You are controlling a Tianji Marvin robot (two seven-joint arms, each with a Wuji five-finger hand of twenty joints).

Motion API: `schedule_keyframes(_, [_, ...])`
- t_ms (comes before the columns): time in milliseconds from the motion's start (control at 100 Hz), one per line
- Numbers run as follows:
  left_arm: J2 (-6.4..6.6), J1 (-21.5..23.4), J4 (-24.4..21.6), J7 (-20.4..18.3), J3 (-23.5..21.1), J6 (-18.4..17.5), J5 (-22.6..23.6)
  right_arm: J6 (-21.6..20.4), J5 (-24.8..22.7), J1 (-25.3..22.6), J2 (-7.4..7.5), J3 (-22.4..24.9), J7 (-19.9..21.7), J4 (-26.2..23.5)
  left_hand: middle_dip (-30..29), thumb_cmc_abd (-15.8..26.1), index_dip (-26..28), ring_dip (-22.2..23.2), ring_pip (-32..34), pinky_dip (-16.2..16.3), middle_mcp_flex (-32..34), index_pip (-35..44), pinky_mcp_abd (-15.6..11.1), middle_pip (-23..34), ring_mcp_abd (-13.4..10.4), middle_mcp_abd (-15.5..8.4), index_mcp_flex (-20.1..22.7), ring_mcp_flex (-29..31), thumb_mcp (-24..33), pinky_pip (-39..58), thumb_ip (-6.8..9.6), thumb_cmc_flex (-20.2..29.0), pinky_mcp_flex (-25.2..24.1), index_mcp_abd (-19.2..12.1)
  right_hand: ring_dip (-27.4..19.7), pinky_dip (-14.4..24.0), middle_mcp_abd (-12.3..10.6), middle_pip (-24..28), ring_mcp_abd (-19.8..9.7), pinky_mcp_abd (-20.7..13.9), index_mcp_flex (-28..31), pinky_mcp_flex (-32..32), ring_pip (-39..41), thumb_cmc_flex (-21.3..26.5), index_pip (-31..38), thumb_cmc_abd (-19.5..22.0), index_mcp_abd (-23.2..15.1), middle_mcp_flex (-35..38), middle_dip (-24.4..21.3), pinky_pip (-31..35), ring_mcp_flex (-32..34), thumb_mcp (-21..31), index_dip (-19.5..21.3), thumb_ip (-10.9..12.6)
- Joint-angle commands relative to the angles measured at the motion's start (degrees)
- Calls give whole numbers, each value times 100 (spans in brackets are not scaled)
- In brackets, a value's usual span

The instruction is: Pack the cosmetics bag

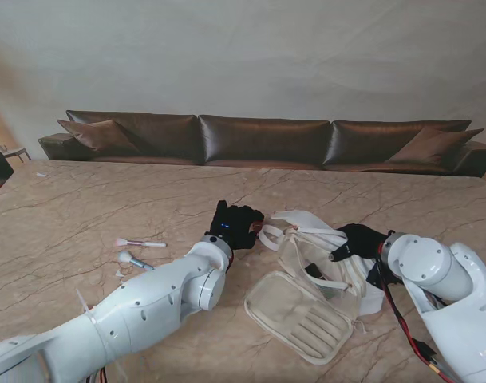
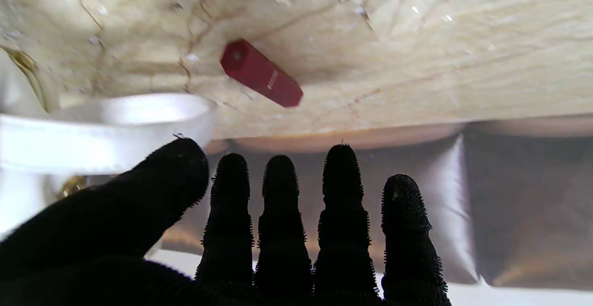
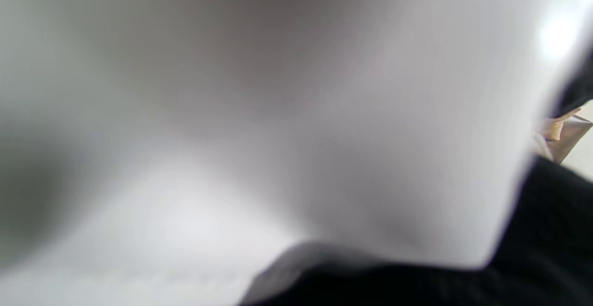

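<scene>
The cosmetics bag (image 1: 310, 279), lying open at about five o'clock from the surface's (image 1: 83, 199) middle, is pale soft fabric with clear limp panels and looks light and floppy, so I would hold it by its stiffer white strap (image 2: 106, 125) or rim. The left hand (image 1: 235, 223), fingers spread and holding nothing, hovers at its ten o'clock corner, near a small, hard, faceted red lipstick tube (image 2: 261, 73) that looks smooth and slippery. The right hand (image 1: 358, 239) presses into the bag's three o'clock side; whether it grips fabric I cannot tell.

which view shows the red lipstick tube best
The left wrist view: the red lipstick tube lies sharp on the marble beyond the left robot hand. In the stand view that hand partly hides it; the right wrist view is only blur.
</scene>
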Motion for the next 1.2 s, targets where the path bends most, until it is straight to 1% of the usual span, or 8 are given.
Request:
schedule_keyframes(0, [-114, -95, 106, -184, 69, -7, -105, 15, 8, -18, 0, 11, 12, -89, -101, 359, -128, -98, -64, 71, -338, -335, -28, -120, 47, 94, -305, -221, -240, -126, 135, 282, -115, -48, 119, 5, -112, 292, -249, -49, 521, 297, 577, 547, 314, 471, -1129, 340, 69, 490, 424, 665, 198, 187])
schedule_keyframes(140, [-315, -319, 577, -261, 289, -155, -379, 33, 11, -40, 1, 43, 19, -100, -187, 524, -207, -174, -161, 55, -552, -478, -50, -208, 108, 184, -479, -405, -322, -241, 118, 778, -250, -373, 130, 6, -101, 295, -250, -50, 525, 334, 611, 550, 318, 462, -1122, 346, 69, 501, 432, 670, 202, 185])
schedule_keyframes(390, [-575, -612, 1174, -498, 622, -300, -638, -7, 46, -38, 4, 37, 39, -3, -588, 715, -410, -533, -633, 23, -1308, -803, -142, -678, 346, 680, -536, -1080, -456, -674, 322, 334, -756, -657, 147, -1, -94, 293, -269, -41, 538, 382, 669, 543, 313, 443, -1125, 366, 56, 505, 427, 696, 196, 182])
schedule_keyframes(570, [-643, -765, 1279, -915, 832, -284, -780, -15, 59, -33, 2, 38, 29, 39, -877, 913, -389, -764, -823, -18, -1440, -715, -204, -859, 399, 907, -24, -1394, -756, -933, 387, -116, -871, -618, 150, -2, -90, 289, -267, -32, 538, 395, 685, 538, 312, 437, -1127, 373, 47, 509, 425, 706, 193, 177])
schedule_keyframes(690, [-589, -876, 1222, -1379, 981, -216, -855, -16, 51, -56, 1, 61, 25, 26, -941, 1088, -317, -863, -944, -347, -1741, -631, -368, -878, 259, 609, 137, -1876, -1072, -1799, 459, -96, -861, -250, 148, -4, -96, 288, -265, -34, 528, 396, 685, 536, 311, 447, -1129, 367, 45, 510, 424, 701, 193, 173])
schedule_keyframes(830, [-521, -851, 1248, -1328, 950, -307, -815, 3, 58, -75, -3, 69, 8, 19, -719, 1113, -399, -726, -757, 47, -1327, -816, -418, -559, 157, 90, 433, -1752, -995, -1774, 354, -24, -845, 1093, 143, -5, -92, 290, -264, -34, 511, 396, 679, 539, 303, 454, -1129, 364, 46, 511, 423, 689, 187, 173])
schedule_keyframes(1010, [-273, -749, 1029, -1300, 787, -420, -686, -6, 85, -44, -11, 24, -24, 47, -596, 1105, -395, -663, -620, 88, -656, -758, -393, -433, 131, 244, 977, -1570, -892, -1690, 280, 12, -820, 1247, 140, -6, -102, 290, -263, -34, 518, 396, 678, 535, 312, 458, -1128, 357, 47, 512, 423, 676, 189, 171])
schedule_keyframes(1190, [72, -582, 736, -1307, 573, -597, -424, -19, 101, -11, -18, -23, -47, 63, -521, 913, -102, -676, -541, 6, -29, -194, -461, -429, 56, 115, 1363, -1325, -606, -1555, 259, -113, -812, 866, 138, -8, -100, 287, -263, -34, 498, 396, 678, 536, 310, 466, -1129, 349, 46, 512, 423, 669, 186, 173])
